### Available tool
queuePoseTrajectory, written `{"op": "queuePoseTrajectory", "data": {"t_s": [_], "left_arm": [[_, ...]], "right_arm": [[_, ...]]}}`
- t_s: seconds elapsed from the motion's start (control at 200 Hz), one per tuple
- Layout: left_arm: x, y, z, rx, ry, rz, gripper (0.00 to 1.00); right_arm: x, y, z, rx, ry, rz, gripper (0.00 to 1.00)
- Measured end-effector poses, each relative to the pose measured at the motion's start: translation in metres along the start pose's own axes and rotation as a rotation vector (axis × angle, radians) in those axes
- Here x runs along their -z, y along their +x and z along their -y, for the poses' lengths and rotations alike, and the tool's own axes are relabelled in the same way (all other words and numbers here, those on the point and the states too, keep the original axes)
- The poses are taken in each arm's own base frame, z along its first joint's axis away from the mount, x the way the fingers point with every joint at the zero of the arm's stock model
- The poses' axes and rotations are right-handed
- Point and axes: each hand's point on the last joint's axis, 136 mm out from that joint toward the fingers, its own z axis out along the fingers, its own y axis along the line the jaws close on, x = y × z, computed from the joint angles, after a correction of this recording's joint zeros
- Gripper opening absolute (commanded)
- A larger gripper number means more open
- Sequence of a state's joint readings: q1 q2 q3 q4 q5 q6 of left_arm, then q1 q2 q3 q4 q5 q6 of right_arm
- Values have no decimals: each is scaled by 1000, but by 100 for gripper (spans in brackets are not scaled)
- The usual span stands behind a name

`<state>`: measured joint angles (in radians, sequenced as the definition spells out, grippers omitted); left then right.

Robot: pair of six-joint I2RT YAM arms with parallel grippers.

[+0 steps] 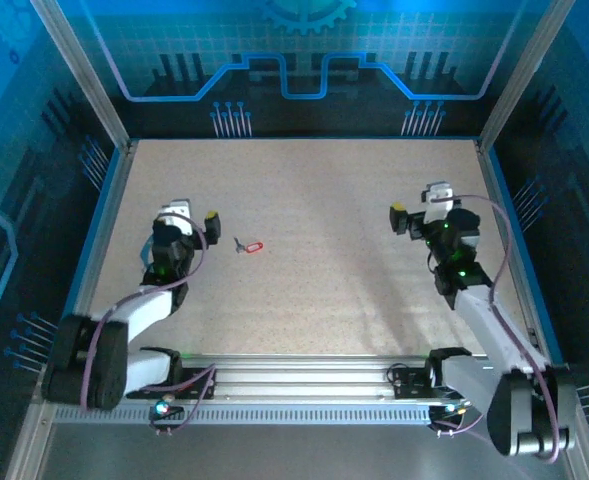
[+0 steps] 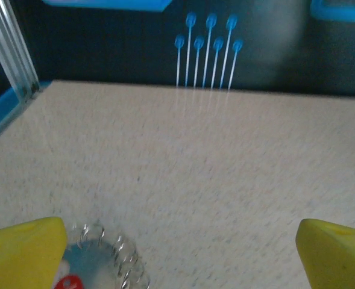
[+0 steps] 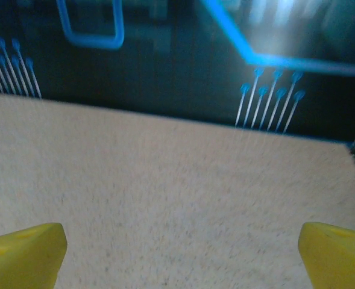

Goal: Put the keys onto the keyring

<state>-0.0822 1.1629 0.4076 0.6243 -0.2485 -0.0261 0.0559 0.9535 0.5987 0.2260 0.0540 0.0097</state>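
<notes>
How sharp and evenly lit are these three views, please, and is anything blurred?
Top external: sharp enough, with a blue cast from the walls and faint shadows on the table; the red-tagged key is tiny but distinct. Left wrist: soft, the keyring at the bottom edge blurred. Right wrist: blurriest, wall pattern smeared.

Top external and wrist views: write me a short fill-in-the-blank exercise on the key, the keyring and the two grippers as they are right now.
1. The key lying on the table has a ___ tag.
2. The left gripper and the right gripper both stand ___, holding nothing.
3. In the left wrist view, the keyring lies on the table near the bottom ___ corner of the picture.

Missing words: red; open; left.
</notes>
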Motion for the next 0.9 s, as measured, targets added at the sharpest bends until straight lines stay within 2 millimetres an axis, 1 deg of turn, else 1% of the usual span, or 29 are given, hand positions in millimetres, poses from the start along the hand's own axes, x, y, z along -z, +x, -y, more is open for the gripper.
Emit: {"op": "queuePoseTrajectory", "data": {"t_s": [0.03, 0.07, 0.11, 0.145, 0.18, 0.22, 0.24, 0.26, 0.295, 0.325, 0.34, 0.38, 0.445, 0.47, 0.515, 0.55, 0.625, 0.665, 0.73, 0.835, 0.9], "left_arm": [[3, -16, 1, 20, -1, 13, 99], [8, -42, 1, 70, -13, 32, 99], [11, -64, -1, 126, -29, 44, 99], [14, -84, -5, 193, -51, 56, 99], [15, -96, -11, 265, -80, 58, 99], [13, -100, -21, 356, -116, 41, 99], [10, -99, -27, 396, -133, 24, 99], [8, -96, -33, 430, -153, 6, 99], [1, -85, -45, 485, -193, -47, 99], [-7, -70, -55, 521, -238, -109, 99], [-12, -59, -61, 535, -267, -152, 99], [-20, -37, -70, 555, -322, -242, 99], [-31, 3, -77, 561, -386, -393, 99], [-32, 17, -77, 555, -400, -446, 99], [-34, 37, -77, 546, -423, -521, 99], [-34, 51, -77, 546, -437, -571, 99], [-34, 70, -77, 569, -452, -634, 99], [-35, 76, -76, 589, -457, -652, 99], [-37, 83, -75, 622, -459, -669, 99], [-42, 95, -73, 666, -461, -692, 99], [-46, 104, -71, 689, -460, -708, 99]], "right_arm": [[7, -16, 4, -22, 23, 21, 100], [15, -31, 11, -69, 60, 41, 100], [21, -39, 20, -130, 109, 41, 100], [25, -41, 28, -180, 149, 31, 100], [28, -40, 35, -223, 182, 12, 100], [29, -34, 41, -260, 212, -23, 100], [30, -28, 43, -281, 229, -48, 100], [30, -23, 45, -295, 240, -72, 100], [29, -13, 45, -316, 253, -114, 100], [28, -4, 45, -327, 263, -147, 100], [28, 0, 43, -331, 264, -164, 100], [28, 11, 40, -336, 266, -209, 100], [26, 24, 25, -326, 239, -260, 100], [26, 28, 15, -319, 217, -278, 100], [25, 34, -2, -299, 178, -300, 100], [24, 40, -19, -278, 136, -322, 100], [21, 51, -51, -235, 64, -368, 100], [18, 59, -68, -209, 29, -396, 100], [15, 73, -90, -172, -9, -440, 100], [12, 92, -113, -123, -43, -499, 100], [10, 96, -123, -103, -57, -515, 100]]}}
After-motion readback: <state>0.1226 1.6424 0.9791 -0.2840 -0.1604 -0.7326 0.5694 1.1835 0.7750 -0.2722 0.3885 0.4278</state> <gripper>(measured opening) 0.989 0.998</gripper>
